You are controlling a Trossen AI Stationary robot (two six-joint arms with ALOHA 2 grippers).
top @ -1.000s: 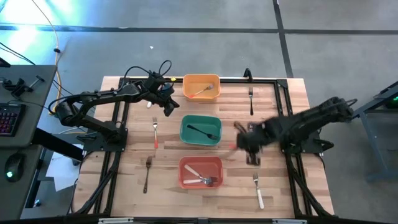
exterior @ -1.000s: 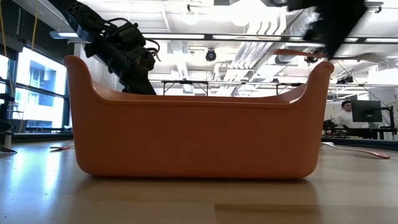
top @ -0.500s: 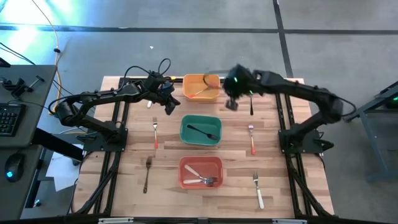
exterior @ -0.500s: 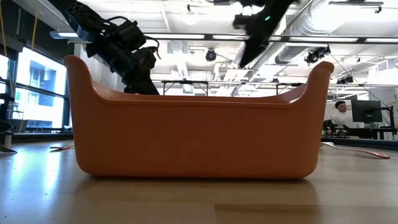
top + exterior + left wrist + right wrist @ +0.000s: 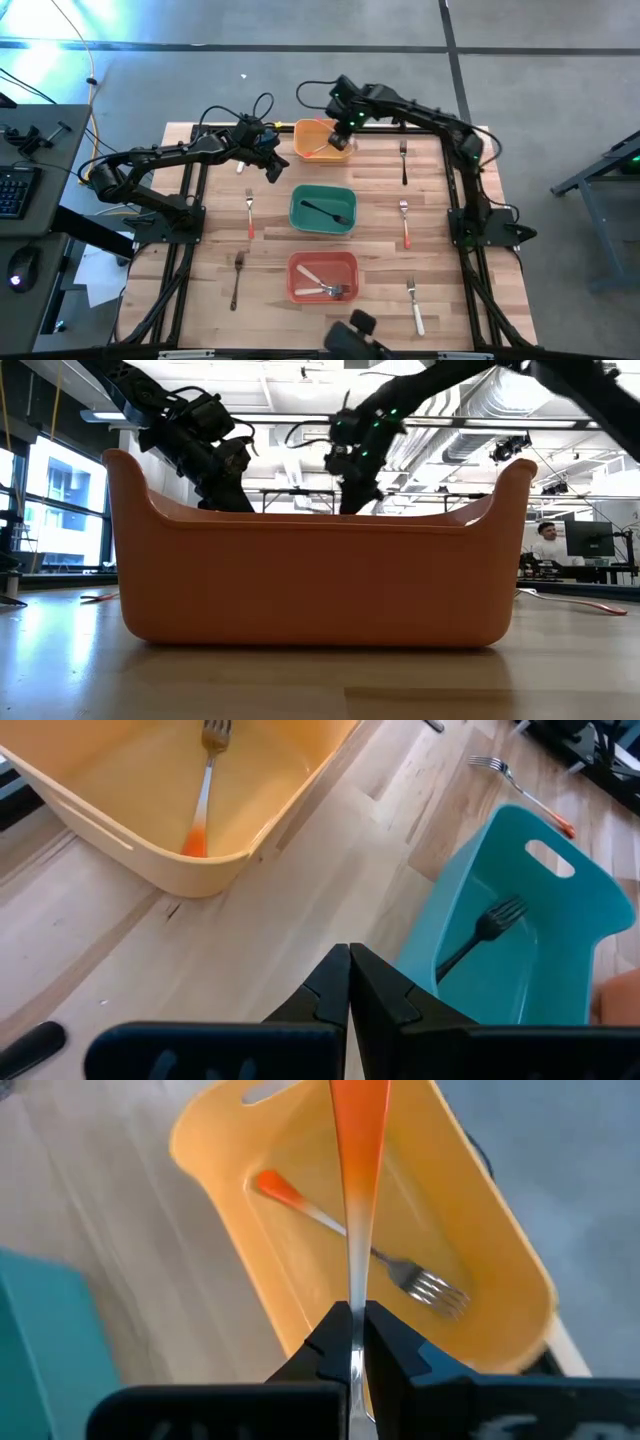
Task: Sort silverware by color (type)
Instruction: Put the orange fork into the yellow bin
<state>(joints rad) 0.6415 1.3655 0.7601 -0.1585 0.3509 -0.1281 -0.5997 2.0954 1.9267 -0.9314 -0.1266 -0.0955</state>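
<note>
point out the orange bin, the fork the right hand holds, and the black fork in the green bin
orange bin [image 5: 310, 153]: high view, on its near rim.
held fork [image 5: 358, 1140]: right wrist view, on its orange handle.
black fork [image 5: 325, 212]: high view, mid-handle.

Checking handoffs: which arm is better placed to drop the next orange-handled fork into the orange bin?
Right. The right gripper holds an orange-handled fork directly over the orange bin; the left gripper is shut and empty beside it.
</note>
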